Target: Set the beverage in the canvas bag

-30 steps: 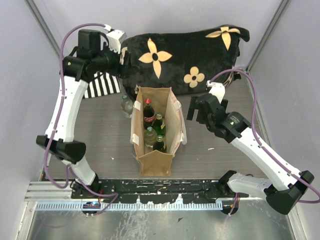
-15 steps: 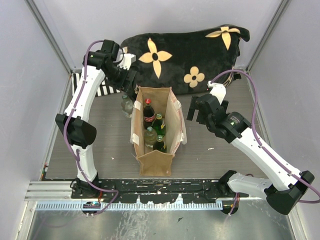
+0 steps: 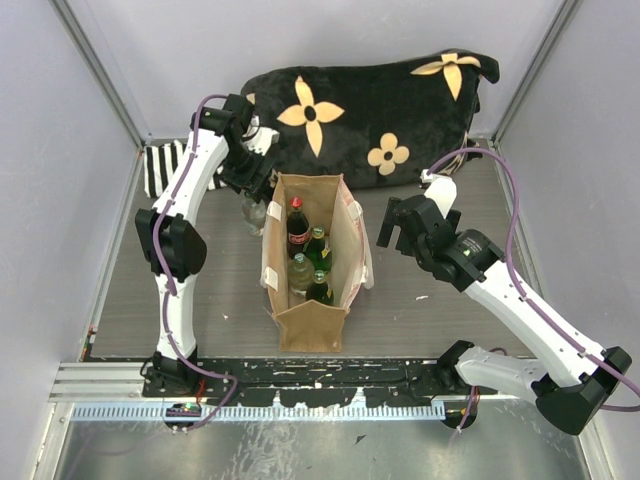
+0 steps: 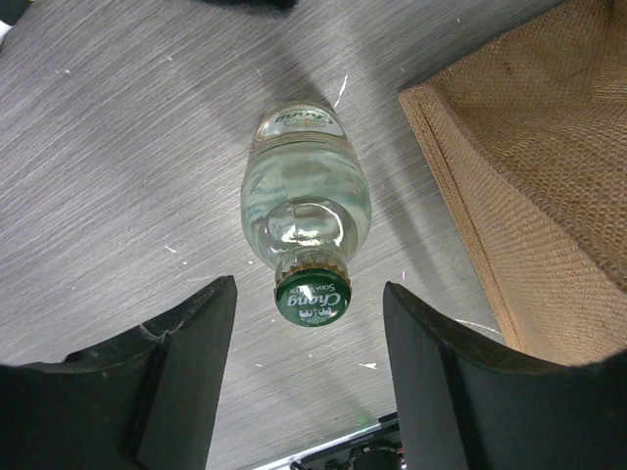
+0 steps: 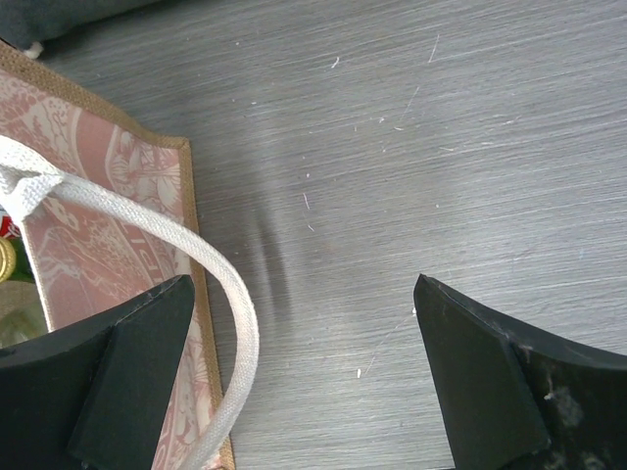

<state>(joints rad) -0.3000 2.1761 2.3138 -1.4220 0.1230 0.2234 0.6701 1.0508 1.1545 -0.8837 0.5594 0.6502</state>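
A clear glass bottle point(image 4: 306, 206) with a green cap point(image 4: 313, 300) stands upright on the table just left of the canvas bag point(image 4: 549, 176). It also shows in the top view point(image 3: 254, 212). My left gripper point(image 4: 309, 382) is open and hangs right above the bottle, its fingers point(image 4: 186, 362) either side of the cap but apart from it. The tan canvas bag point(image 3: 312, 325) stands open in the middle, with several bottles point(image 3: 298, 228) inside. My right gripper point(image 5: 304, 377) is open and empty, just right of the bag and its cream handle point(image 5: 211, 264).
A black flowered cushion point(image 3: 370, 110) lies along the back. A black-and-white striped cloth point(image 3: 165, 165) lies at the back left. The bag's right wall with reddish print point(image 5: 88, 225) is to the left of my right gripper.
My left arm has swung right and down from the back-left corner, so its gripper now hangs over the bottle beside the bag. The right arm has barely moved.
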